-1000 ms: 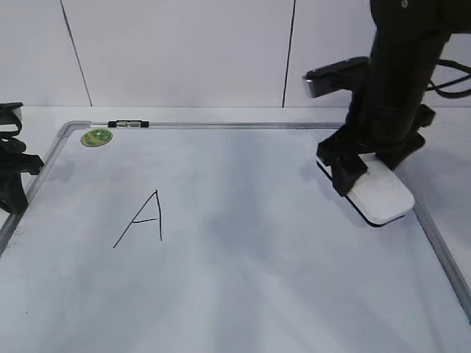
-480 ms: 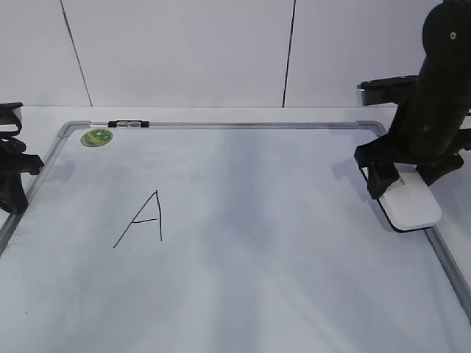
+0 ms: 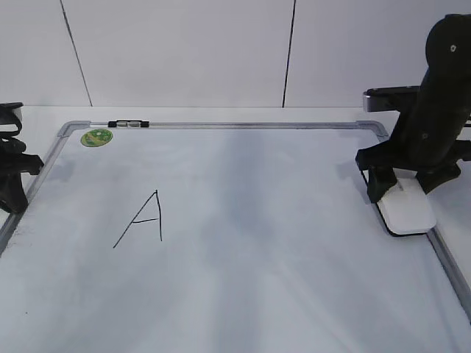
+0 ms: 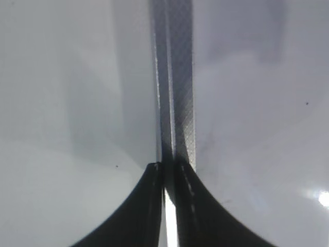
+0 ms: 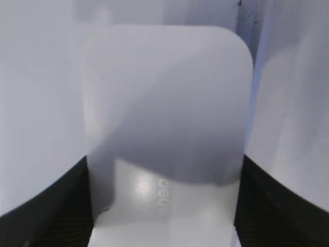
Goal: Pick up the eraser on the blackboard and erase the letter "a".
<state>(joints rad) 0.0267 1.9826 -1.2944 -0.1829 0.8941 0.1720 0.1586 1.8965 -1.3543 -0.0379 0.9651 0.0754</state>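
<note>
My right claw (image 3: 401, 193) grips the eraser (image 3: 407, 212) by its sides, low at the board's (image 3: 221, 126) right edge (no cursive "a" visible, only "A" (image 3: 143, 219) lower left); judged next: set it down, release.

White rounded-rectangular plastic eraser (image 3: 407, 209) with dark underside edge: held at the board's right side, over the right frame rail, long axis running roughly front to back; small grey lettering on the top face near the gripped end, seen in the right wrist view (image 5: 167, 128); gripped at both long sides by dark fingers.

Large white dry-erase blackboard (image 3: 243, 287) with silver-grey metal frame and rounded corners: flat, filling most of the exterior view; round green sticker at far-left corner; surface faintly smudged grey.

Lowercase cursive letter "a": not visible anywhere on the board.
</note>
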